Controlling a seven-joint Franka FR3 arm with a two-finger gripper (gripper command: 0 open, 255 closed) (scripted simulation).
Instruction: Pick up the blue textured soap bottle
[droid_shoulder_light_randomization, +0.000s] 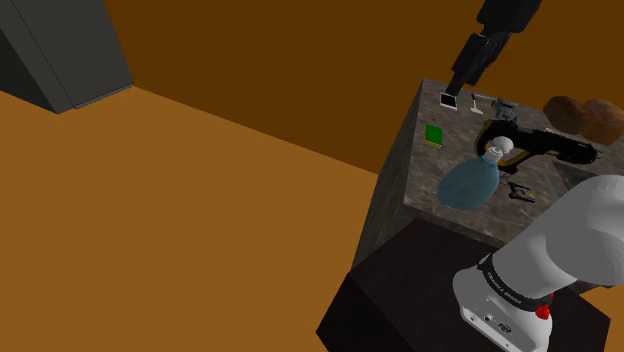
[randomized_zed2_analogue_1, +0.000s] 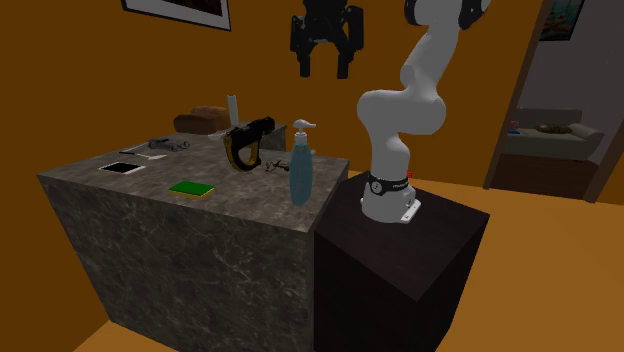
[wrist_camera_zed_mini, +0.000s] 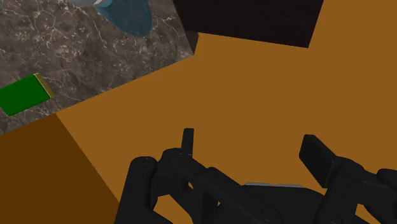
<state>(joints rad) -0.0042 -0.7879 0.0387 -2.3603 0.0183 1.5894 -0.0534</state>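
The soap bottle (randomized_zed2_analogue_1: 300, 176) is blue and translucent with a white pump. It stands upright near the corner of the grey marble table (randomized_zed2_analogue_1: 150, 230) closest to the stand. In the shoulder view the bottle (droid_shoulder_light_randomization: 468, 181) is at the table's near edge. My black gripper (randomized_zed2_analogue_1: 323, 64) hangs open high above the table, well clear of the bottle, with nothing between its fingers. In the wrist view the gripper (wrist_camera_zed_mini: 253, 153) looks down mostly at orange floor, and the bottle's base (wrist_camera_zed_mini: 130, 14) sits far beyond the fingertips, off to one side.
A green and yellow sponge-like block lies near the bottle. A black and yellow tool (randomized_zed2_analogue_1: 246, 140), a white flat device (randomized_zed2_analogue_1: 122, 167), small parts and a brown lump (randomized_zed2_analogue_1: 205, 118) share the table. The dark stand (randomized_zed2_analogue_1: 400, 260) adjoins it. Orange floor surrounds both.
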